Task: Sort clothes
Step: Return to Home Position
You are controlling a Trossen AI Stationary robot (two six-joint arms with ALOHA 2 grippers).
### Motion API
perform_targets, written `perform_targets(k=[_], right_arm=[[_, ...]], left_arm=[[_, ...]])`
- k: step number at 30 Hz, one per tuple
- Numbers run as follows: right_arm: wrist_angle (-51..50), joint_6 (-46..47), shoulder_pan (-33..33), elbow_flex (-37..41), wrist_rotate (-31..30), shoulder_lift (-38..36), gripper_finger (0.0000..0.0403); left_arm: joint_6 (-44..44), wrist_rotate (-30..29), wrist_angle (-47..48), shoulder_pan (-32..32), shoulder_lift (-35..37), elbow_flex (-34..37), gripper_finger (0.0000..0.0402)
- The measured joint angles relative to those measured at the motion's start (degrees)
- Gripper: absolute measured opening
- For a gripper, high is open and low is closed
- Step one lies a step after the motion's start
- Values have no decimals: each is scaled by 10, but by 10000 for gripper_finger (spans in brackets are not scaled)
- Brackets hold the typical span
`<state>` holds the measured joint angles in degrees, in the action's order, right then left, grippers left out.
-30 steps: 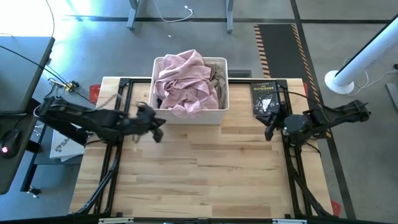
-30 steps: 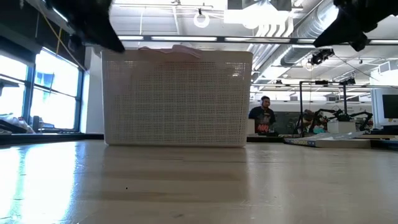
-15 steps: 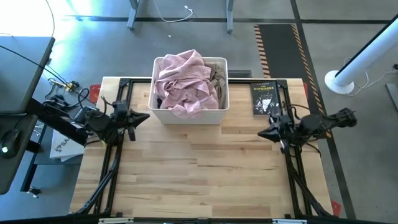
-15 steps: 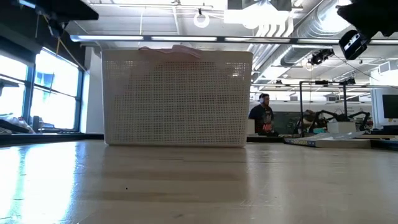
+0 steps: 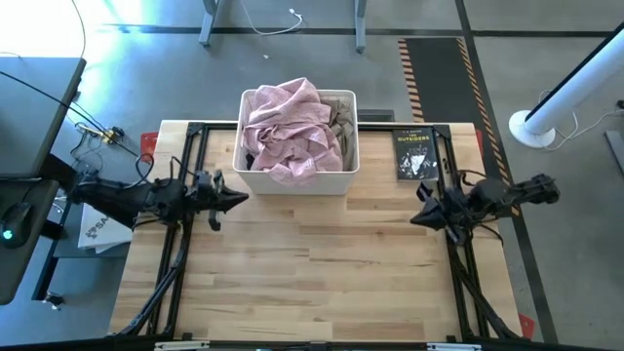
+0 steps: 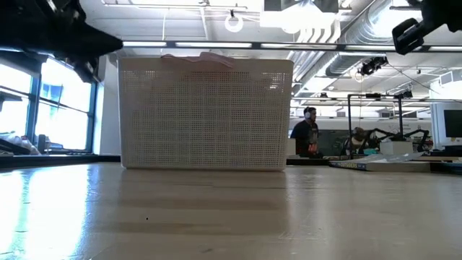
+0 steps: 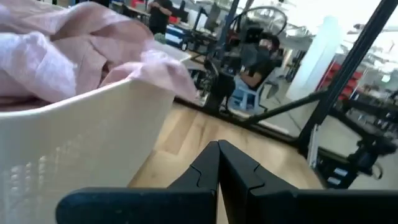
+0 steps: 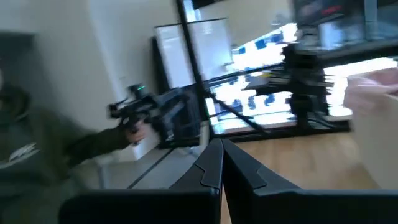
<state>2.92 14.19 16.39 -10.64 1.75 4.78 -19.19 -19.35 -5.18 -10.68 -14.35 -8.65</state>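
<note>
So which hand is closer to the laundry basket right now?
Left. The left hand sits just off the front-left corner of the laundry basket; the right hand is farther out, past its right side, near the book.

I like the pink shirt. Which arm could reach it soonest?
Probably left: the left tool sits by the white basket holding the pink shirt; the right tool is farther off, near the book.

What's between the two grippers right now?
Only bare table, in the high view, between left gripper and right gripper; the basket stands just behind that line.
</note>
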Motion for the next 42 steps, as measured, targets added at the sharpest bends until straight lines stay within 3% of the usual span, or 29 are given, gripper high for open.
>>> perform_targets(k=[2,5,11,15,21,25,36,42], right_arm=[[3,-12,-5,4,40,-1,0],[20,-23,-11,24,51,-11,0],[26,-12,-45,75,-2,-48,0],[52,-18,-78,101,-23,-44,0],[53,-43,-125,101,-21,-44,0],[1,-43,-153,101,-22,-44,0],[-18,-23,-184,101,-31,-43,0],[-18,-26,-184,101,-30,-43,0]], left_arm=[[25,41,-3,24,5,2,0],[65,102,-3,52,33,-7,0],[80,109,103,105,110,-12,0],[112,127,113,120,143,1,0],[116,138,95,146,141,41,0],[137,158,42,163,140,80,0],[200,167,44,187,126,80,3],[185,166,44,187,126,80,4]])
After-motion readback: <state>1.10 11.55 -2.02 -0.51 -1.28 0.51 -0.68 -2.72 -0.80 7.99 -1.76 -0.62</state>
